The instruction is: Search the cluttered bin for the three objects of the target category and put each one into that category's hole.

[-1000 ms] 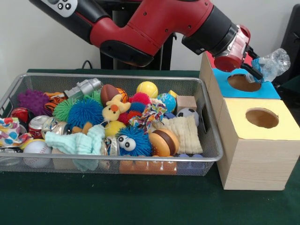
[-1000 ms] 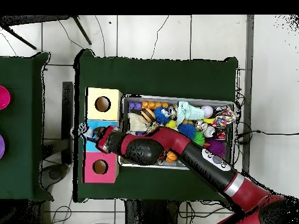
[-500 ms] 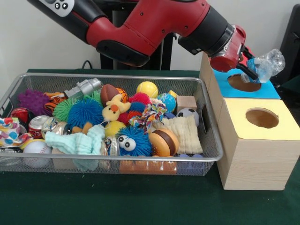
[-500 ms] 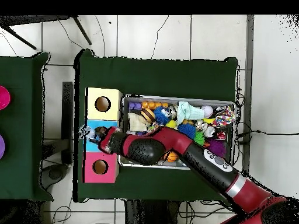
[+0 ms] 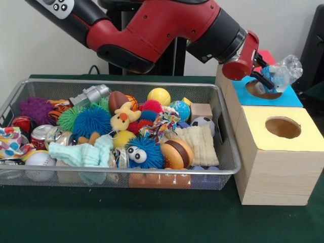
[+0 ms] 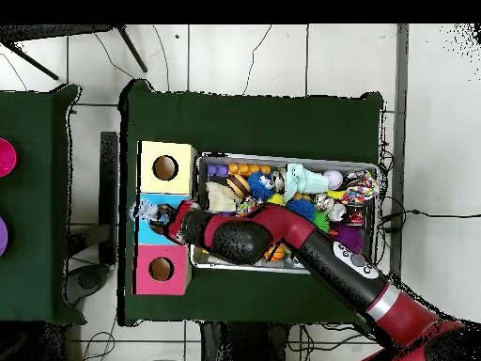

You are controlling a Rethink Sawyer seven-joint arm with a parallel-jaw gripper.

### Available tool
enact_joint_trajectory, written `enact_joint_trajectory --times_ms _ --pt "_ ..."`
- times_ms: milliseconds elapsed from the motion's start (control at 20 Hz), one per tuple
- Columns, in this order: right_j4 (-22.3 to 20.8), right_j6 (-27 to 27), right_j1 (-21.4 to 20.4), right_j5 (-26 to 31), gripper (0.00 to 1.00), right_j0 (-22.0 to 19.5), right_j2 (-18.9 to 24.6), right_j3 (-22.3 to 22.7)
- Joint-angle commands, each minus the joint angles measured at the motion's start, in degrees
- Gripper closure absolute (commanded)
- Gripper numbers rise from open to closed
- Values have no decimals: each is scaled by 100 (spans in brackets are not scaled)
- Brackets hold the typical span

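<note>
Gripping crushed bottle (image 5: 282, 72): end effector (image 5: 267, 80)

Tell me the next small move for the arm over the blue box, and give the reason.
Probably ease the gripper back over the hole in the blue box and lower it. Its jaws are shut on a crumpled plastic bottle, which hangs above the hole's far side, off centre.

a green cloth (image 5: 152, 223) covers the table. left of it in the overhead view stands a second green table (image 6: 33, 202) with a pink disc (image 6: 5, 156) at its left edge. a tiled floor (image 6: 282, 56) lies beyond, crossed by cables (image 6: 427, 214).
</note>
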Motion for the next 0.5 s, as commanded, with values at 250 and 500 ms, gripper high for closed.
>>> enact_joint_trajectory --times_ms 250,500 --pt "-318 -2048 333 639 100 -118 -246 -1029" --pt "-272 -2219 378 706 100 -142 -256 -1042"
